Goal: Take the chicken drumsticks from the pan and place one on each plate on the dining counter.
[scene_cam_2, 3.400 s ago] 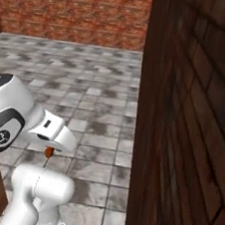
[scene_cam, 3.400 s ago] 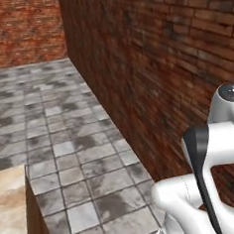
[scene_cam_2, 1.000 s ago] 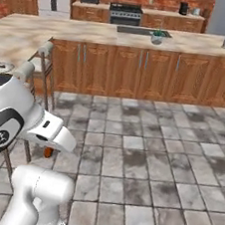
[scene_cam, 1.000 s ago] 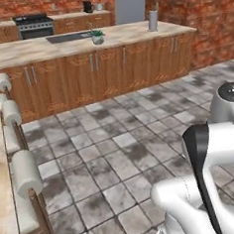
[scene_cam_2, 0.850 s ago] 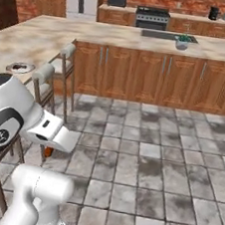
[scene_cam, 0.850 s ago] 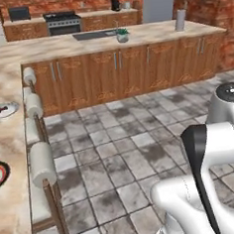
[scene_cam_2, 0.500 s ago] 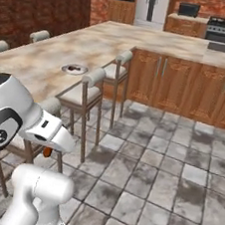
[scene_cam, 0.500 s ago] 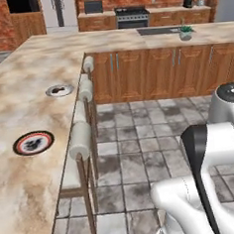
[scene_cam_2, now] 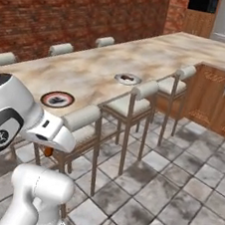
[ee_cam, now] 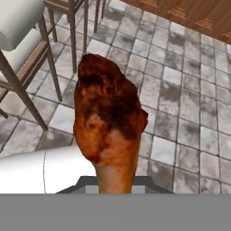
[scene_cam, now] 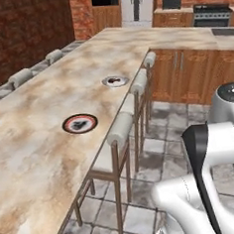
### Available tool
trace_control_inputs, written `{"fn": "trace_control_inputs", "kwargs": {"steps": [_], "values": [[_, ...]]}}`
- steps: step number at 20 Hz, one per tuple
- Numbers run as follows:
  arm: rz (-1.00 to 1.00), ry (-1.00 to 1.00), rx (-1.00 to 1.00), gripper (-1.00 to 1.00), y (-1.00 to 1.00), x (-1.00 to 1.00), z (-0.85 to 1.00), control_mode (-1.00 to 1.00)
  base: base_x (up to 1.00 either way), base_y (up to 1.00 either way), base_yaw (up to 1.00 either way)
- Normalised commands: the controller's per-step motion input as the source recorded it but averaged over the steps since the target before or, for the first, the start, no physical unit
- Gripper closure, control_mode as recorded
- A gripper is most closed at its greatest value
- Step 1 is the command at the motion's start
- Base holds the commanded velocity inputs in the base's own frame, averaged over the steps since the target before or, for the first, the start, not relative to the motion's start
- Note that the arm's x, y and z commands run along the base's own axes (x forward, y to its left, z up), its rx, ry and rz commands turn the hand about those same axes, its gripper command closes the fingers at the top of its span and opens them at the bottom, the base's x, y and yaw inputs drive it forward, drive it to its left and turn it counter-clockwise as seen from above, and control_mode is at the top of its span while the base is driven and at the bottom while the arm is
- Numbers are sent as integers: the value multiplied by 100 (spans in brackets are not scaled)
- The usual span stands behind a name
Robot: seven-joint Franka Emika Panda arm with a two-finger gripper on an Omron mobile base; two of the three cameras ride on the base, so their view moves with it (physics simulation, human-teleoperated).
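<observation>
The gripper [ee_cam: 113, 191] is closed on a chicken drumstick [ee_cam: 108, 126], a glossy brown-orange piece, thick and dark-charred at the far end and narrowing toward the jaws, held above the grey tiled floor [ee_cam: 180, 103] beside a wooden stool [ee_cam: 27, 54]. On the dining counter [scene_cam: 36, 140], both plates [scene_cam: 80, 124] sit apart, the farther one [scene_cam: 115, 81] greyish.

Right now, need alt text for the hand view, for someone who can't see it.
A golden-brown drumstick fills the middle of the frame, thick end up, its thin end running down toward the gripper. Behind it lie a grey tiled floor and, upper left, wooden stools with pale cushions.
</observation>
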Motion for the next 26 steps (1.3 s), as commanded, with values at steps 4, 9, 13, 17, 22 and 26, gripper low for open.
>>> {"fn": "trace_control_inputs", "kwargs": {"steps": [4, 9, 13, 17, 22, 26], "values": [[0, 0, 0, 100, 0, 0, 0, 100, 58, -2, 41], [0, 0, 0, 100, 0, 0, 0, 100, 46, -7, 40], [0, 0, 0, 100, 0, 0, 0, 100, 53, -8, 39], [0, 0, 0, 100, 0, 0, 0, 100, 78, -11, 37], [0, 0, 0, 100, 0, 0, 0, 100, 89, -21, 34], [0, 0, 0, 100, 0, 0, 0, 100, 75, -16, 32]]}}
